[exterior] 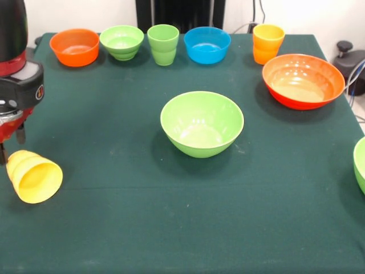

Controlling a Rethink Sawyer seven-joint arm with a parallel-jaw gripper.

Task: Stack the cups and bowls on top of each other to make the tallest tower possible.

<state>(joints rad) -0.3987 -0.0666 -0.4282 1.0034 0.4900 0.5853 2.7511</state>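
Lying on its side just below the gripper (11,142), the yellow cup (34,177) has its open mouth turned toward the camera. Whether the fingers are spread or pressed together I cannot tell, because only dark tips show beside the cup's narrow end, and contact with the cup is not clear.

To my judgement the tower is not started: nothing stands on anything else, so all the stacking is left.

I count three cups: the yellow one, a green cup (163,44) and an orange-yellow cup (267,43), both far across the table (171,228) from the gripper. Small bowls are three: orange (74,47), green (122,42), blue (207,45). Large bowls are three visible: a green bowl (202,123) in the middle, an orange-red bowl (303,80), and a green edge (360,164) farthest from the gripper.
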